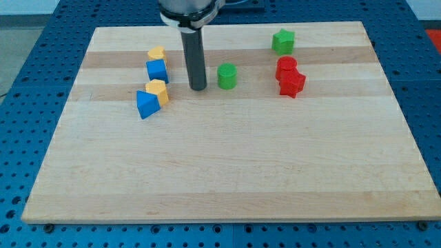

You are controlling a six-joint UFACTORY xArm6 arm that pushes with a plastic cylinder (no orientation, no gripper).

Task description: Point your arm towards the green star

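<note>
The green star (pixel 282 41) lies near the view's top right on the wooden board (pixel 227 172). My tip (pixel 198 88) rests on the board well to the star's left and below it. A green cylinder (pixel 227 76) stands just right of my tip, between it and the star. The dark rod rises from the tip to the view's top edge.
A red cylinder (pixel 286 67) and a red star (pixel 291 83) sit together below the green star. Left of my tip are a yellow block (pixel 156 53), a blue cube (pixel 157 70), a yellow block (pixel 158 89) and a blue block (pixel 146 104).
</note>
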